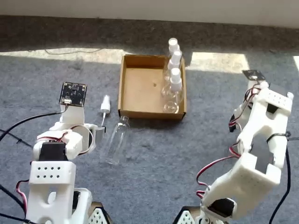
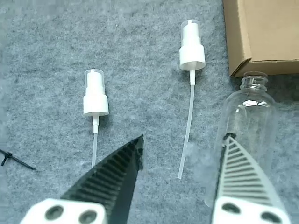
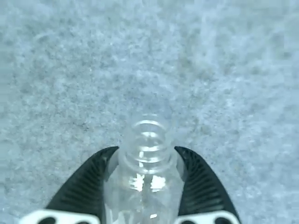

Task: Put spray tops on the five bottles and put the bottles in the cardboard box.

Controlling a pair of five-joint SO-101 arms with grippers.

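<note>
The right claw (image 3: 147, 150) is clenched on an uncapped clear bottle (image 3: 148, 135) at its view's lower centre, while the left claw (image 2: 184, 137) hangs released above two spray tops (image 2: 96, 98) (image 2: 192, 49) beside an open bottle (image 2: 247, 107) lying on the grey desk (image 2: 46, 46) lower left of the cardboard box (image 1: 122, 88), where three capped bottles (image 1: 175, 79) line the right side.

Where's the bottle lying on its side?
In the high view the capless bottle lies on the carpet, neck toward the near left corner of the cardboard box, beside a spray top and the left gripper.
</note>
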